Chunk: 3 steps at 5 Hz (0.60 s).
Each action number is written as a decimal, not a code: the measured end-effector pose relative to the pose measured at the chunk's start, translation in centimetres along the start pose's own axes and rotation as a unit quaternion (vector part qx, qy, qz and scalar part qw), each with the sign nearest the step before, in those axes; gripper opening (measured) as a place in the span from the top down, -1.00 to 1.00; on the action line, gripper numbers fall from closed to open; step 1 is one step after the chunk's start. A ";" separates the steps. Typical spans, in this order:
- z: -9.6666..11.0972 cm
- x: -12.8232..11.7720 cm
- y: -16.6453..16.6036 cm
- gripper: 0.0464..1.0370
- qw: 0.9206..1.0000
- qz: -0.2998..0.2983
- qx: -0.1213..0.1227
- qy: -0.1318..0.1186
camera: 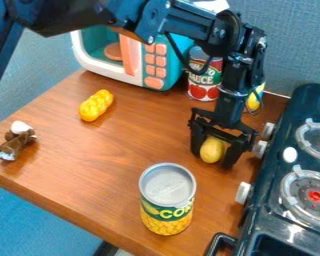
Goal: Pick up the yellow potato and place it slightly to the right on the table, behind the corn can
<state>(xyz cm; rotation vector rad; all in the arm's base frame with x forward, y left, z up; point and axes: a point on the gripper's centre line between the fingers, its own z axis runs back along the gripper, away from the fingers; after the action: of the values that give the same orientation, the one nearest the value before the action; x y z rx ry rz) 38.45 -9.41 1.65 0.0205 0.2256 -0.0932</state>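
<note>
Microwave point(162, 61): white frame, teal front, coral-orange buttons. Corn can point(167, 199): silver lid, green-and-yellow label. Sauce can point(204, 76): red, green and white label, printed red tomatoes. Tabletop point(119, 150): reddish-brown wood grain. Stove point(276, 200): dark teal-black, red burner centers.

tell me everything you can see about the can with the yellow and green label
The can is a cylinder that looks like metal, standing upright on the brown wooden table, near its front edge and left of the stove. Its flat, silver-grey top looks closed, with a raised rim and a soft sheen. The label has a dark green band with large lettering above a picture of yellow kernels. I see no dents. Only the table touches it; the gripper is behind it, clear of it.
</note>
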 end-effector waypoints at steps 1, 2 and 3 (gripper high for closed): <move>0.0 0.0 0.0 -0.91 0.999 -0.005 -0.008 -0.035; 1.2 -1.7 0.8 -0.92 0.999 -0.004 -0.029 -0.041; 7.2 -3.8 3.4 -0.92 0.995 0.033 -0.056 -0.080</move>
<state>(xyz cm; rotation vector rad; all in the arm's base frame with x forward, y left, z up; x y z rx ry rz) 36.71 -5.91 9.55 -0.0901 0.0704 -0.0164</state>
